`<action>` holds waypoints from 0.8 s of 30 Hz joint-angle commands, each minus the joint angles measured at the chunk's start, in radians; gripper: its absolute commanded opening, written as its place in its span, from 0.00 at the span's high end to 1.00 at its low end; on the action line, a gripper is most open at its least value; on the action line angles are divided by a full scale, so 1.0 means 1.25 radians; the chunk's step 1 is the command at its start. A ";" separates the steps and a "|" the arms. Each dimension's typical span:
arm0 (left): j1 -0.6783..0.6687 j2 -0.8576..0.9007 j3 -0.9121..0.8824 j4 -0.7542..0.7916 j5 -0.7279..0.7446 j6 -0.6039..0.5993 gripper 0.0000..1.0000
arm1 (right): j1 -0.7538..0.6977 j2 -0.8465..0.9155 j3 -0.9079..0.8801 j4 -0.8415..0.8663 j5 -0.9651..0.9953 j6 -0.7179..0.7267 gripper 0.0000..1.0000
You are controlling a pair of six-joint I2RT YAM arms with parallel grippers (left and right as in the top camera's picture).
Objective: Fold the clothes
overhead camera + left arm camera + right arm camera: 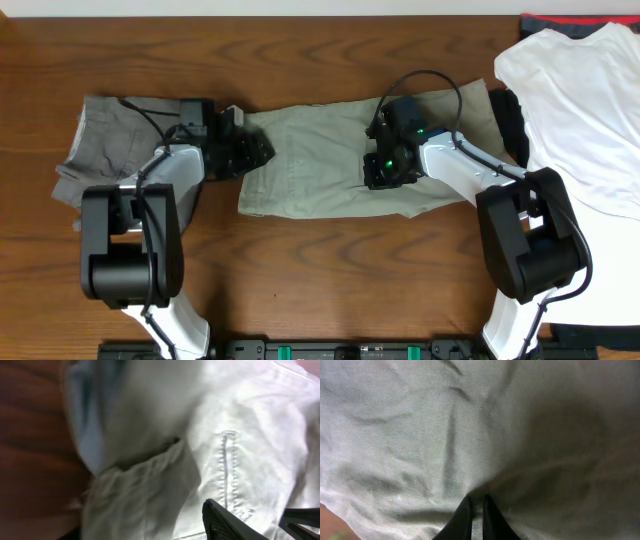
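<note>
Two sets of jaws on the khaki trousers (310, 160), flat mid-tabletop (300, 290) between grey trousers (110, 130) and white T-shirt (580, 110). My right jaws pinch cloth near the middle, pressed together. My left jaws are spread over the left end. Best to clamp left firmly on that edge, then lift both evenly.

I work over a dark brown wooden table (320, 275), its grain running left to right in wavy lines. Along its near edge I see a black rail (330, 351) with small green parts.
</note>
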 commanded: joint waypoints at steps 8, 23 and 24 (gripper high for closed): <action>-0.045 0.064 -0.045 0.022 0.021 -0.007 0.73 | 0.007 0.024 -0.015 -0.010 0.060 0.005 0.92; 0.028 -0.122 0.005 -0.252 -0.069 0.094 0.94 | -0.013 -0.063 -0.014 -0.036 0.035 -0.078 0.88; 0.029 -0.150 0.025 -0.305 -0.100 0.114 0.94 | -0.015 -0.091 -0.014 -0.038 0.037 -0.095 0.88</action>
